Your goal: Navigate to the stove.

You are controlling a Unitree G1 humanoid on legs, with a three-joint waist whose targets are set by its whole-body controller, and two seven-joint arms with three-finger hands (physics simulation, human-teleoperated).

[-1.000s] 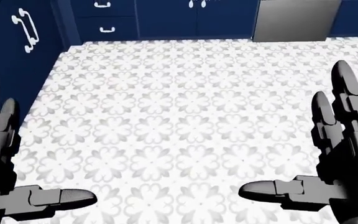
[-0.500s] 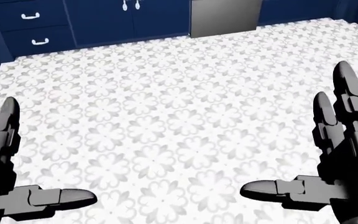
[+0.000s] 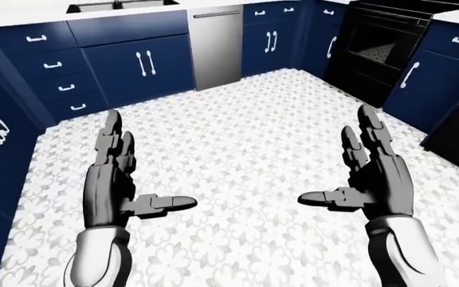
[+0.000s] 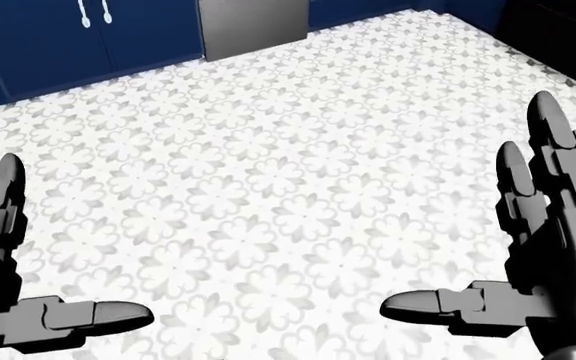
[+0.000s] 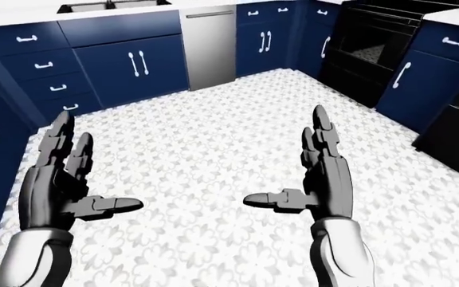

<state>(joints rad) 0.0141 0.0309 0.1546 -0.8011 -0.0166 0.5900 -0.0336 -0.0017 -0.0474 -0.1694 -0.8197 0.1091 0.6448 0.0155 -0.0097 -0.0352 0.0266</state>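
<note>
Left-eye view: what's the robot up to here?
Nothing is being handled. The left hand and right hand are both open and empty, held out over the patterned floor. The robot stands in a kitchen with blue cabinets and a steel dishwasher. The black stove sits at the upper right of the view, some floor away, so it has not reached it yet.

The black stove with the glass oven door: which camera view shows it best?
The left-eye view: the black stove shows its whole oven door at upper right. The right-eye view shows nearly the same. The head view catches only a dark corner at top right.
</note>
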